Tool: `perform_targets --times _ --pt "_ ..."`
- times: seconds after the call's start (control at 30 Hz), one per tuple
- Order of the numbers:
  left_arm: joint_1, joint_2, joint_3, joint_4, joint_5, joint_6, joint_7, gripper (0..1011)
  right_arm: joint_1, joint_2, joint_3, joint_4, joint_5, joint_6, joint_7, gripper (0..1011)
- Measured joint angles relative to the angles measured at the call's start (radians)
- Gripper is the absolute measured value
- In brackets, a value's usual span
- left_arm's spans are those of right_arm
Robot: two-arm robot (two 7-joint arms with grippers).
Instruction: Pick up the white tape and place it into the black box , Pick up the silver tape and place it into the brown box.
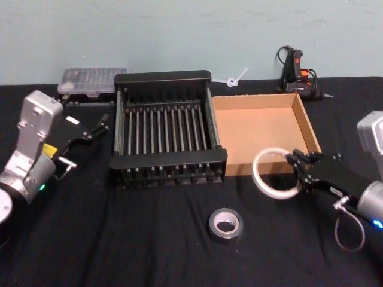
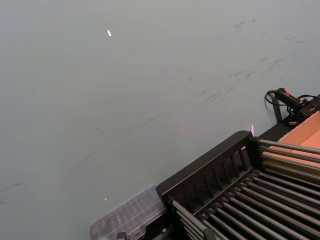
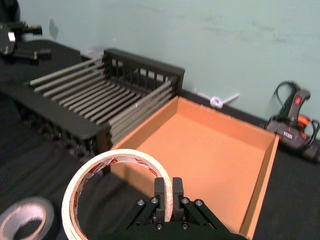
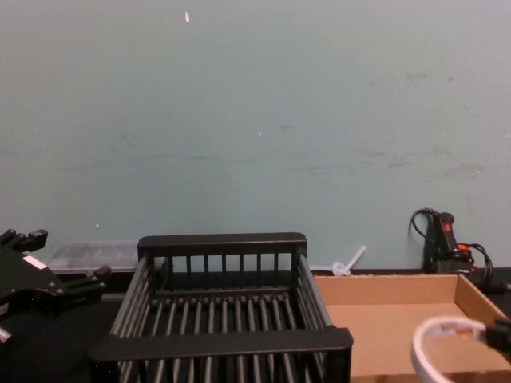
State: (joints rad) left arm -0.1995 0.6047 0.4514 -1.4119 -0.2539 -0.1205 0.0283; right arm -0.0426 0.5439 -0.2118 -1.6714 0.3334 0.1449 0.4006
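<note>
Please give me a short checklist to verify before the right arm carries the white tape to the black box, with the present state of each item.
1. Right gripper jaws shut on the white tape: ok.
2. Tape lifted off the table: ok, it hangs over the near edge of the brown box.
3. Black box free inside: ok, bare slats.
4. Left gripper out of the path: ok, parked left of the black box.
5. Silver tape out of the way: ok, flat on the table, nearer the robot.
6. Grip firmness: cannot tell.

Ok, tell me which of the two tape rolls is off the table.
The white tape, clamped in the right pincer at the brown box's front edge. The silver tape lies flat on the cloth.
</note>
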Motion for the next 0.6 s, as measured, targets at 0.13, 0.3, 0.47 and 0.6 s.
perform_targets --times 0.13,0.3,0.47,0.6 --pt "0.0 0.0 0.0 0.0 0.0 0.0 0.0 1001 0.042 -0.018 -0.014 0.017 -0.003 -0.011 -0.007 97" --pt "0.0 0.0 0.0 0.0 0.0 0.0 0.0 1001 0.116 -0.05 -0.046 0.062 -0.031 -0.028 -0.019 98" --pt "0.0 0.0 0.0 0.0 0.0 0.0 0.0 1001 0.174 -0.075 -0.073 0.105 -0.057 -0.031 -0.021 97" --pt "0.0 0.0 0.0 0.0 0.0 0.0 0.0 1001 0.221 -0.094 -0.099 0.144 -0.083 -0.033 -0.02 97"
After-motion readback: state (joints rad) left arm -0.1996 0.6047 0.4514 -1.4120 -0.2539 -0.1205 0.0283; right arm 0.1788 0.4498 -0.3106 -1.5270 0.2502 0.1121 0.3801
